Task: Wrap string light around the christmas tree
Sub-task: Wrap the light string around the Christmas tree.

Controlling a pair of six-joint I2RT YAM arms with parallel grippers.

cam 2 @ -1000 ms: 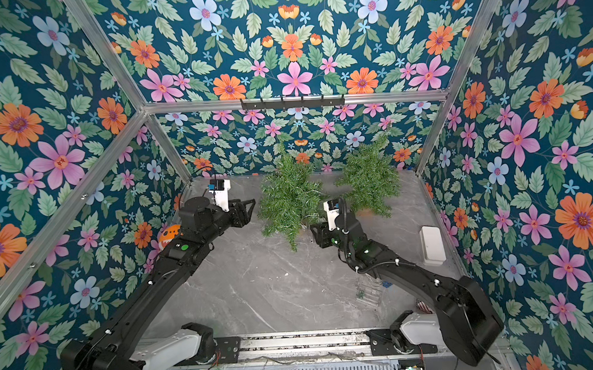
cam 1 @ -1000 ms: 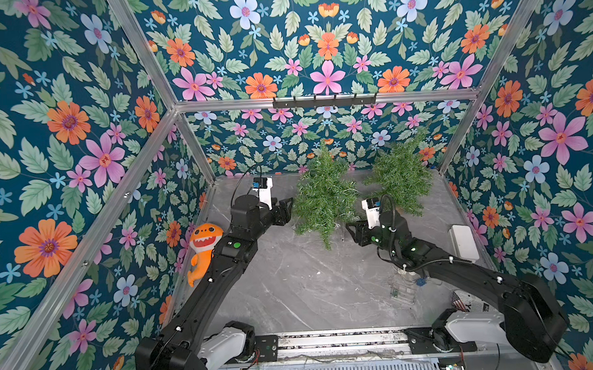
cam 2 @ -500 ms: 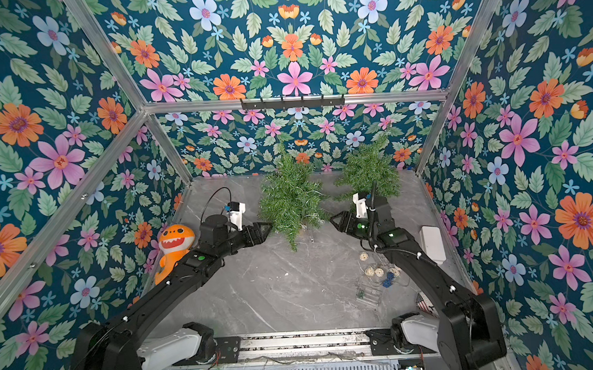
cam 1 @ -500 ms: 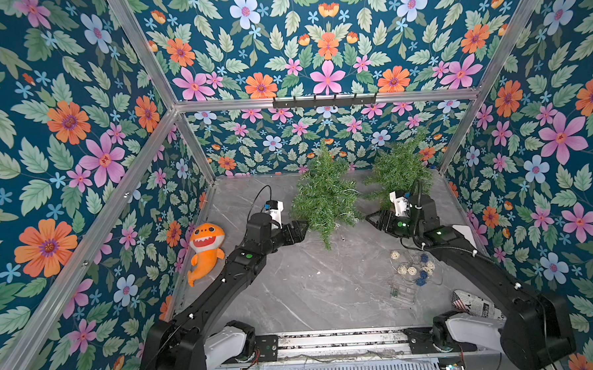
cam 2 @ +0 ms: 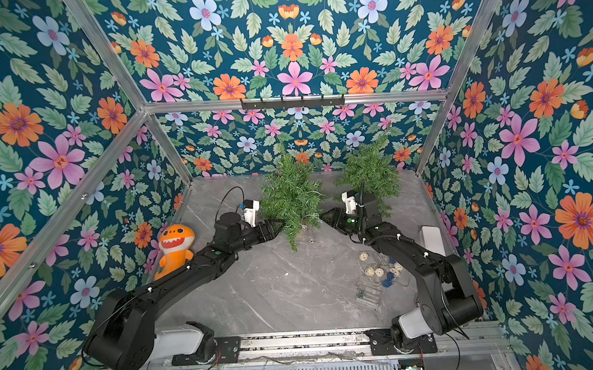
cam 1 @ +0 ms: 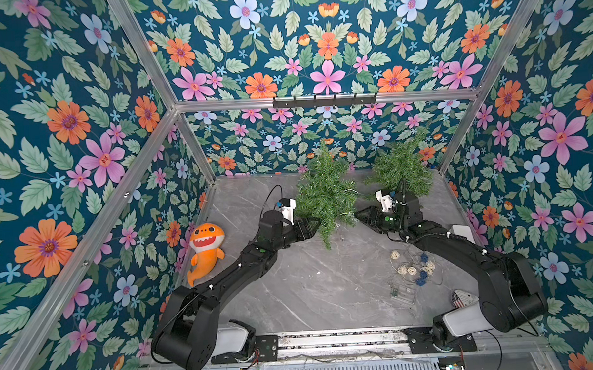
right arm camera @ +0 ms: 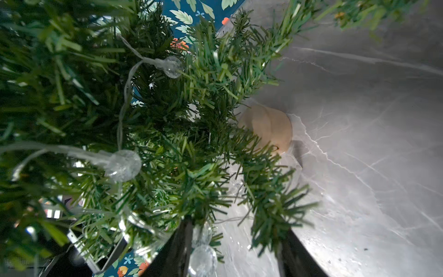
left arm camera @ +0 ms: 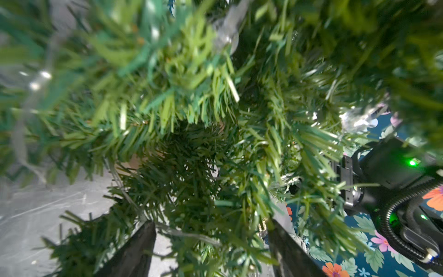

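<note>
The christmas tree point(cam 1: 326, 195) stands at the back middle of the grey table, also seen in the other top view point(cam 2: 292, 196). Its tan wooden base point(right arm camera: 266, 127) shows in the right wrist view. A string light of clear bulbs point(right arm camera: 123, 165) on thin wire hangs in its branches. My left gripper point(cam 1: 312, 223) is at the tree's lower left edge, open point(left arm camera: 211, 249), with branches and a stretch of wire point(left arm camera: 187, 233) between the fingers. My right gripper point(cam 1: 360, 215) is at the lower right edge, open point(right arm camera: 236, 251). A clear bulb point(right arm camera: 202, 260) lies against one finger point(right arm camera: 175, 249).
A second green tree point(cam 1: 402, 167) stands at the back right behind the right wrist. An orange shark plush point(cam 1: 205, 244) lies by the left wall. A string of rattan and blue balls point(cam 1: 412, 266) with a clear box point(cam 1: 403, 293) lies front right; a white box point(cam 1: 462, 232) sits by the right wall.
The left gripper came forward from the tree's back left to its lower left edge. The right gripper swung out toward the second tree, then back to the tree's lower right edge.
</note>
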